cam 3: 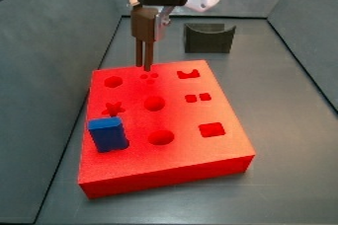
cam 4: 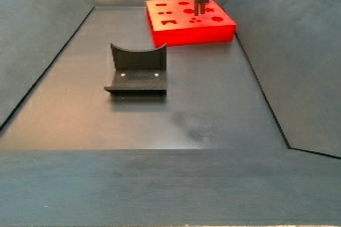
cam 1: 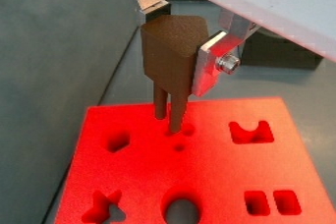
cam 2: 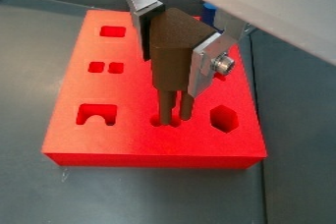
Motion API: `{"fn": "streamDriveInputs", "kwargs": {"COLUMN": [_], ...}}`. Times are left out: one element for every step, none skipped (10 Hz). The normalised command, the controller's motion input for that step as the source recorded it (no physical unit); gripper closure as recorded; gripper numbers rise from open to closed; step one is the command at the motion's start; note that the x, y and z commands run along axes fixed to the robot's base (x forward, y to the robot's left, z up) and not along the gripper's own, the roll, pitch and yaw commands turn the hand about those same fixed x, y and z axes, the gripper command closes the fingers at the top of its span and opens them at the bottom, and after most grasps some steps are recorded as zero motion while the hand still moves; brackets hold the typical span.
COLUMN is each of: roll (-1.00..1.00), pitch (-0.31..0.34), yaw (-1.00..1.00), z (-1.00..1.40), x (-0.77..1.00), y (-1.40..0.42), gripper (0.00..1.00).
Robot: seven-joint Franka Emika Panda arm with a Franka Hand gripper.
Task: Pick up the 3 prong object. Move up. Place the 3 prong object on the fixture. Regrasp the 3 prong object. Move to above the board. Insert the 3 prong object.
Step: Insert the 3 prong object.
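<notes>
Grey floor | red board (cam 3: 199, 135) | end effector (cam 2: 171, 56) pinching brown 3 prong object (cam 2: 168, 66), prongs at dot holes

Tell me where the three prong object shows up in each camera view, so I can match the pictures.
Wrist view: the 3 prong object hangs in the claw, prongs at the board's small holes.
Wrist view: the same brown piece stands mid-picture, prongs just above the board.
Side view: a thin piece under the claw, over the board's far edge.
Side view: tiny, at top over the board.
Shared landmark: the red board.
</notes>
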Motion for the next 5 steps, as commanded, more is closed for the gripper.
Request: {"fn": "streamDriveInputs", "kwargs": {"roll": [-0.12,-0.01,0.0,0.0,-0.01], "pitch": [-0.05,0.0,0.0,0.0,0.0], "yaw": [-0.38,-0.1,-0.05,-0.33,-0.5], "z": [-0.17,0.0,0.0,-0.16,-0.24], "x": [0.23,0.11,0.06,0.01,0.06], "y": [0.0,0.0,0.0,0.0,0.0], "gripper": [1.0,1.0,1.0,1.0,1.0]}}
